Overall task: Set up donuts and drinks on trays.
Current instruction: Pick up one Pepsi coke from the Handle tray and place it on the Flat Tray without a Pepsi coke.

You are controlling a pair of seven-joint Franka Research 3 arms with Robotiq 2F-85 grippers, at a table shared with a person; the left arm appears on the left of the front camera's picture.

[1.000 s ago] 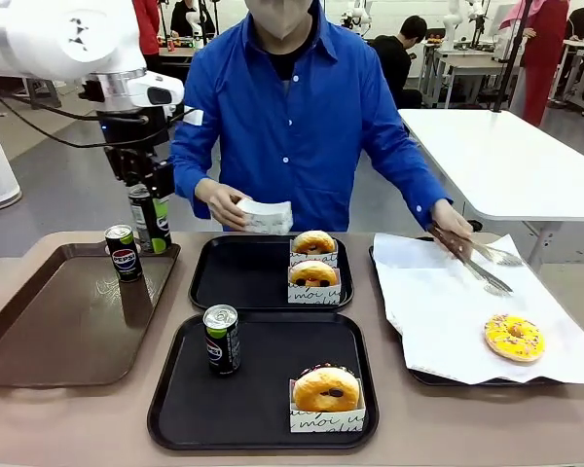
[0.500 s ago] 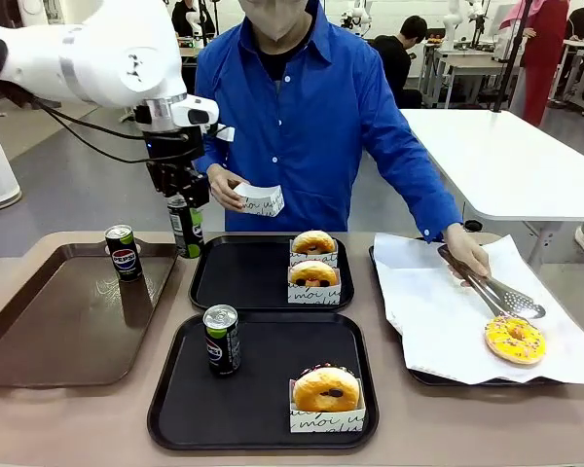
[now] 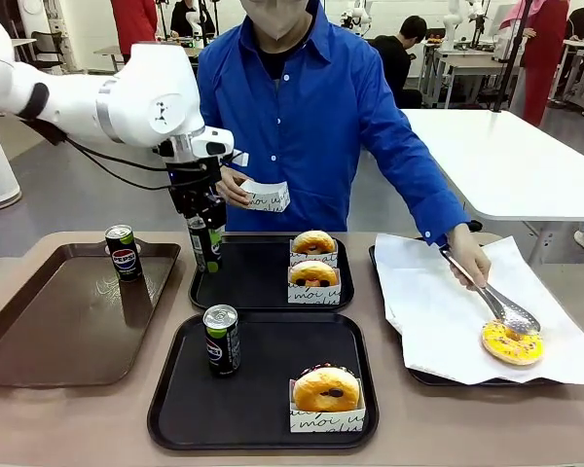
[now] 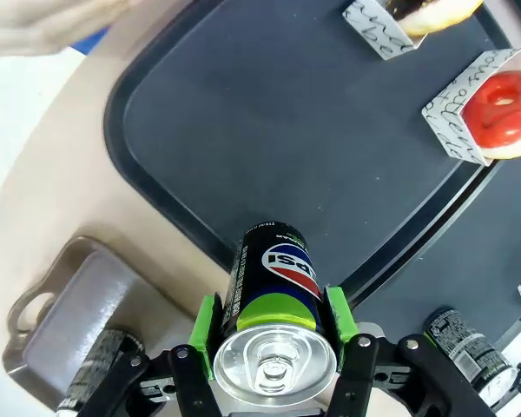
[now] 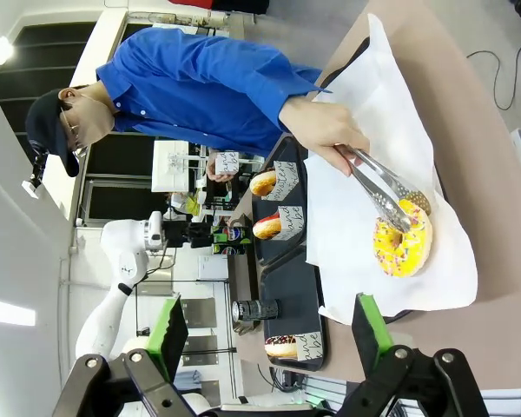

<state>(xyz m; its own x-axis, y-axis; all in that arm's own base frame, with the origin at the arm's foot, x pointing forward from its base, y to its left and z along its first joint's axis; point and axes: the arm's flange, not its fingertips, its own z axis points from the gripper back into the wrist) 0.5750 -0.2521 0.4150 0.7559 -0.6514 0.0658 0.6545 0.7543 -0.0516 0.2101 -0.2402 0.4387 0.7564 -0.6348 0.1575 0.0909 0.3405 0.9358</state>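
My left gripper (image 3: 206, 232) is shut on a black soda can (image 3: 206, 255), held upright over the left rim of the far black tray (image 3: 263, 287); its green pads (image 4: 207, 334) clamp the can (image 4: 273, 287). That tray holds two boxed donuts (image 3: 314, 242) (image 3: 314, 274). The near black tray (image 3: 263, 409) carries a second can (image 3: 222, 340) and a boxed donut (image 3: 327, 389). A third can (image 3: 124, 253) stands on the brown tray (image 3: 49, 331). My right gripper (image 5: 269, 330) is open, well off from the table.
The person holds an empty white box (image 3: 268, 197) in one hand. With tongs (image 3: 496, 302) in the other hand the person touches a sprinkled yellow donut (image 3: 513, 342) on the paper-lined tray (image 3: 438, 311) at the right.
My left arm has carried the can rightward and down, from above the brown tray to the far black tray's left rim. The person's tongs have moved onto the sprinkled donut.
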